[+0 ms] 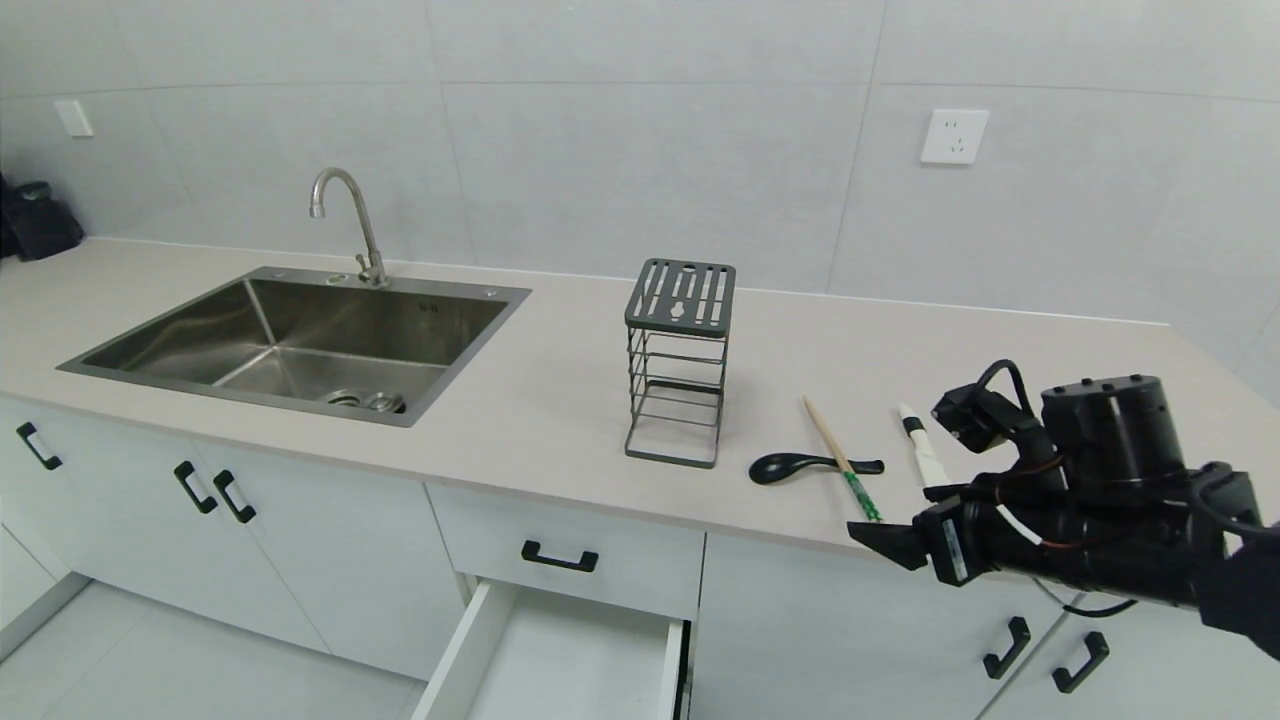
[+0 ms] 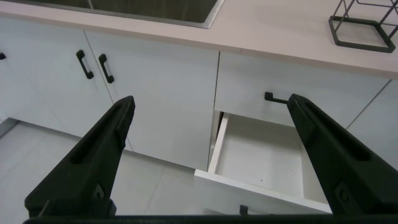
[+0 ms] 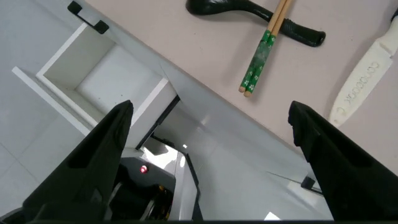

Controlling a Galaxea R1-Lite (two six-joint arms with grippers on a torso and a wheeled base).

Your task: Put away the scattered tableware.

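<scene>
Chopsticks (image 1: 842, 460) lie across spoon (image 1: 780, 468) handle, green tips toward counter (image 1: 560, 400) edge.

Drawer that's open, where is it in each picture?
Head view: the open drawer is at the bottom middle, under the closed drawer's black handle.
Left wrist view: the drawer shows inside the open left pincer, below that handle.
Right wrist view: the drawer lies beside that handle, below the worktop edge.
Shared landmark: the black handle.

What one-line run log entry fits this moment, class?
left gripper: open, facing open white drawer | right gripper: open, at edge of beige counter | black spoon, green-tipped wooden chopsticks, white-handled knife: on counter
</scene>
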